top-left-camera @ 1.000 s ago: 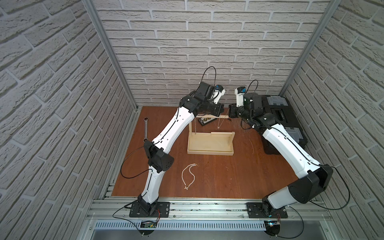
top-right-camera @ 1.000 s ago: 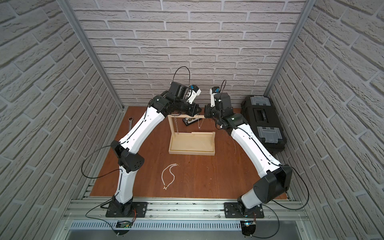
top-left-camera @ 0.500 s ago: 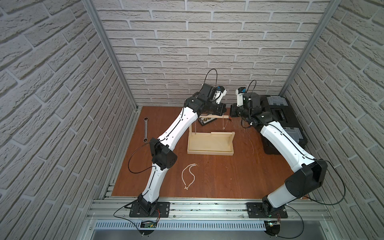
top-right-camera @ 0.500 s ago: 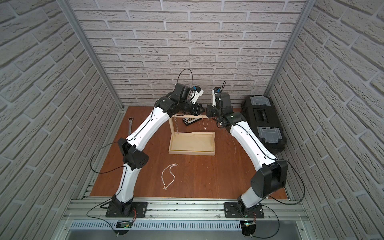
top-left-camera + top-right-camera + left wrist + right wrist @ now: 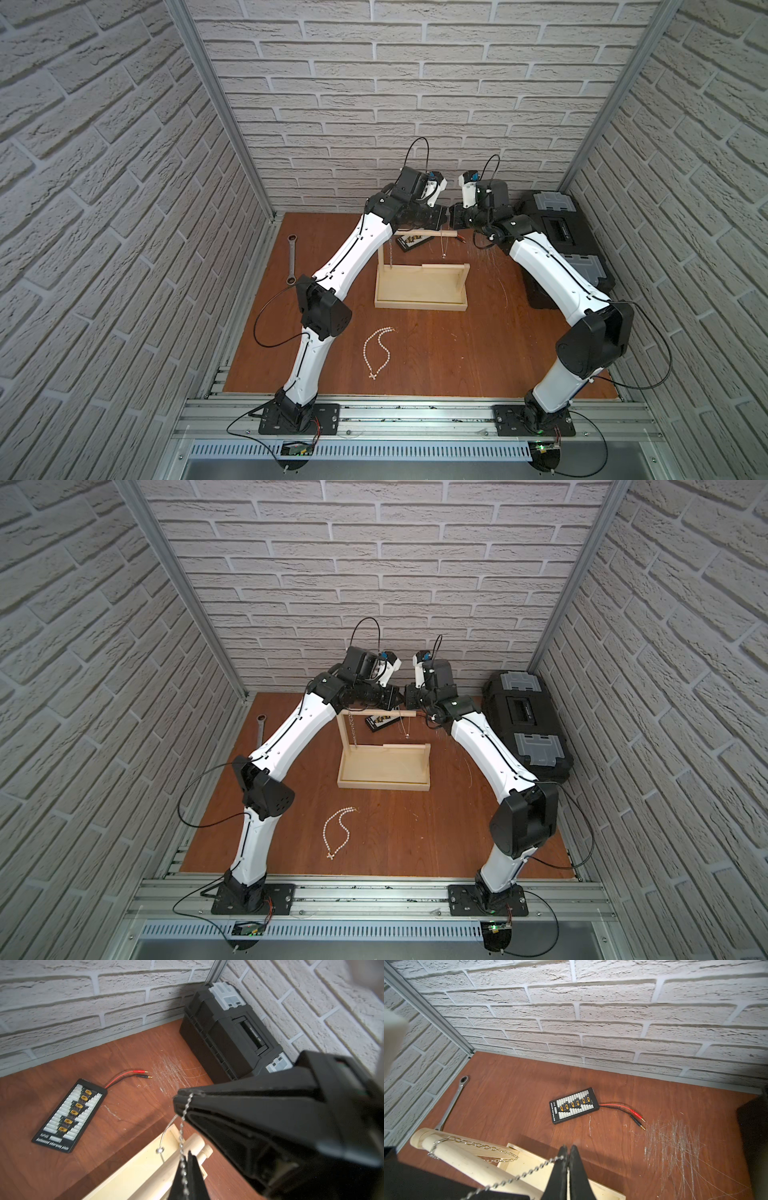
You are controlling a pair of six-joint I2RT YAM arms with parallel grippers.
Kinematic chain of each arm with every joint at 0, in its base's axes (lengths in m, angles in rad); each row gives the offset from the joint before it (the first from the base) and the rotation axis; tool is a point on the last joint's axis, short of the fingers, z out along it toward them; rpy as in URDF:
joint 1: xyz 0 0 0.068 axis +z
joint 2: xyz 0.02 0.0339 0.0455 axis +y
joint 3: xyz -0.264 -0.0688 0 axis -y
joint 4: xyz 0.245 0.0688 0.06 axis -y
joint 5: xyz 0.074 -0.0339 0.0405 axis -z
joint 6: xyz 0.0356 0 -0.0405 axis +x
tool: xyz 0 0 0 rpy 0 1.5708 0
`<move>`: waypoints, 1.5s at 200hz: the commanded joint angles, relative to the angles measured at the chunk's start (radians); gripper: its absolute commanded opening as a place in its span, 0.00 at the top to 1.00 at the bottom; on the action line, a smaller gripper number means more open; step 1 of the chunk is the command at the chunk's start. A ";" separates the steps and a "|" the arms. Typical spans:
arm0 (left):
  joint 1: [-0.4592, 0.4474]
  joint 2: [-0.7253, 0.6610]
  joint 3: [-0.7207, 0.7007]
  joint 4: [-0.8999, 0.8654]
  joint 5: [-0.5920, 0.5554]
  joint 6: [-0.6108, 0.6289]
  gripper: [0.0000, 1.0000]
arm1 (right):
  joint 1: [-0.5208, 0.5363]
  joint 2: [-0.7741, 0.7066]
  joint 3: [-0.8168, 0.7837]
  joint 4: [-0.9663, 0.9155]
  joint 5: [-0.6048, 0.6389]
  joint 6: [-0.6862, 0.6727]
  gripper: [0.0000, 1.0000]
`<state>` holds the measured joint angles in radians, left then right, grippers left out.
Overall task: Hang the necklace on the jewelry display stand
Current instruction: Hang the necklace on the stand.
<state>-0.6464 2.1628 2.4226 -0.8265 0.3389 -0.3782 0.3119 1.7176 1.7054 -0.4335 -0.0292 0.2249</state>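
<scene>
The jewelry display stand is pale wood, with a tray base and a round bar on a post. The necklace is a thin silver ball chain with a small pendant. It hangs down beside the bar's free end. My left gripper and right gripper are both shut on the chain, tip to tip just above that end of the bar. A short length of the chain is stretched between them. In both top views the grippers meet at the back.
A silver link chain hangs on the bar near the post. A pearl necklace lies on the table in front of the stand. The black toolbox stands at the back right. A charging board lies behind the stand, and a wrench at the left.
The two grippers have drawn closer together above the bar's free end, the right one shifting left. Both stay shut on the chain.
</scene>
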 commanded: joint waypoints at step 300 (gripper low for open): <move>0.100 -0.361 -0.592 0.267 -0.035 -0.099 1.00 | 0.165 0.341 0.430 -0.281 -0.108 -0.167 0.89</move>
<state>-0.5480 1.8202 1.8339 -0.6117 0.2806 -0.4686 0.4713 2.0705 2.1189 -0.6991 -0.1493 0.0734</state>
